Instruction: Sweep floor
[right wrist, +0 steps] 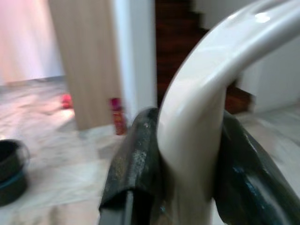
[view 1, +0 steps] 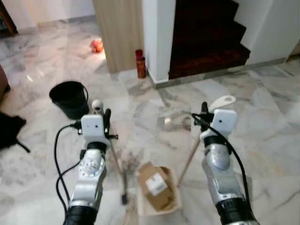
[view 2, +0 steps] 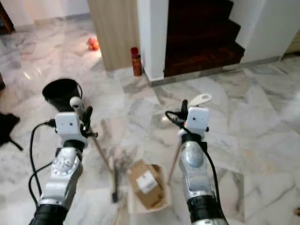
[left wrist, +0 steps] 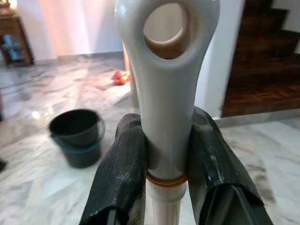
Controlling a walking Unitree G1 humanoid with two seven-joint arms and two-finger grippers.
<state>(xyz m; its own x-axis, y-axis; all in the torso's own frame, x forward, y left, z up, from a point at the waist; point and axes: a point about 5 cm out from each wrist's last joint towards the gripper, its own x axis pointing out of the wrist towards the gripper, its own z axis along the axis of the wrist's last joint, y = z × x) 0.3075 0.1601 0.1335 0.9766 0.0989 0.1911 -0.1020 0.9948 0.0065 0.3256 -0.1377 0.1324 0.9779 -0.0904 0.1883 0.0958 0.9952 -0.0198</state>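
2 pincers [left wrist: 166, 159] clamp broom [view 1: 117, 161], dustpan [view 1: 159, 192].

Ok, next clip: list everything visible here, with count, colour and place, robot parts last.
Broom: one, cream handle, dark head on the floor, held by the left gripper.
Dustpan: one, cream, long handle, on the floor between the arms.
Cardboard box: one, brown with white label, lying in the dustpan.
Bucket: one, black, ahead on the left.
Bottle: one, red, by the white wall corner.
Orange object: one, far floor, too blurred to identify.
Stairs: dark wood, ahead on the right.
Black item: one, at the left edge.
Left gripper: shut on broom handle.
Right gripper: shut on dustpan handle.
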